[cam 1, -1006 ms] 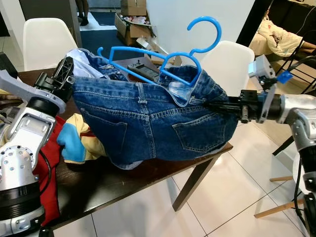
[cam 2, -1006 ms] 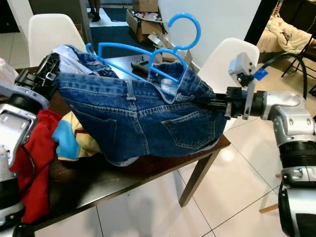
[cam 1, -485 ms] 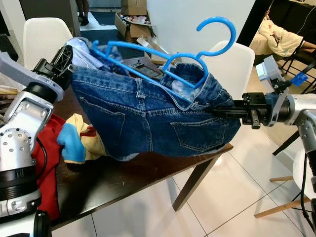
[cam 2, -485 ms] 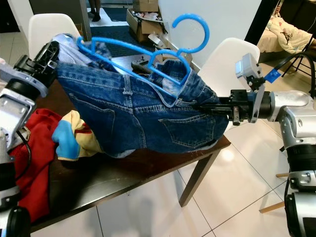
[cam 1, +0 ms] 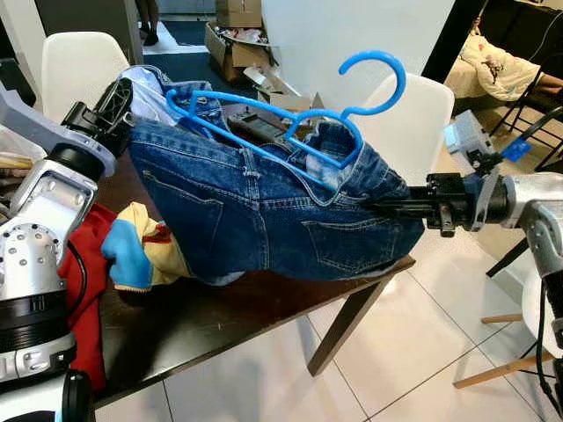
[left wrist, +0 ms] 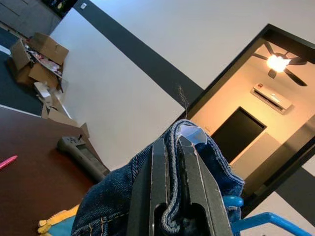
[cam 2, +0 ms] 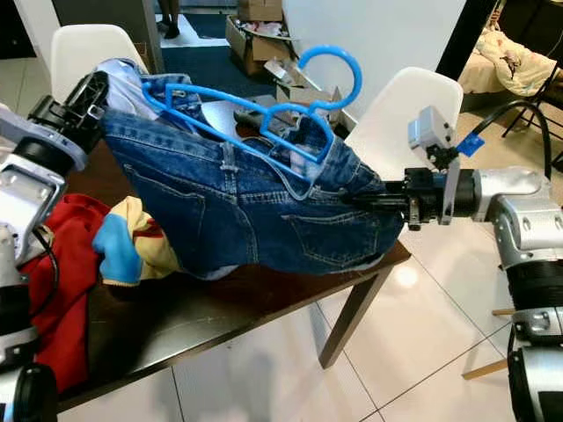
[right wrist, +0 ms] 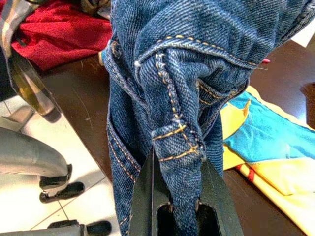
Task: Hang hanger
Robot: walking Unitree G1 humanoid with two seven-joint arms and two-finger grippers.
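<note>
Two grippers stretch a pair of dark blue denim shorts (cam 1: pixel 281 220) by the waistband above the dark brown wooden table (cam 1: pixel 220 325) in the centre of the frame. At the upper left the left gripper (cam 1: pixel 123 98) is clamped on one end of the waistband; its wrist view shows both black fingers (left wrist: pixel 158 187) pressed together on a fold of denim. At the middle right the right gripper (cam 1: pixel 380 209) pinches the other end, its fingers closed around a belt loop and seam in its own wrist view. The bright blue plastic hanger (cam 1: pixel 290 123) sits in the open waist in the upper centre, its lower bar tucked inside the shorts and its curved hook (cam 1: pixel 374 79) standing free above them, tilted toward the white plastic chair (cam 1: pixel 405 123) behind. A heap of red, yellow and turquoise clothes (cam 1: pixel 123 255) lies on the table at the lower left. The step in hand looks like fitting the shorts onto the hanger, still short of any hanging. No rail or peg can be made out, so the next move calls for finding one, keeping the waistband taut so the hanger does not slip out, then raising the hook over it.
</note>
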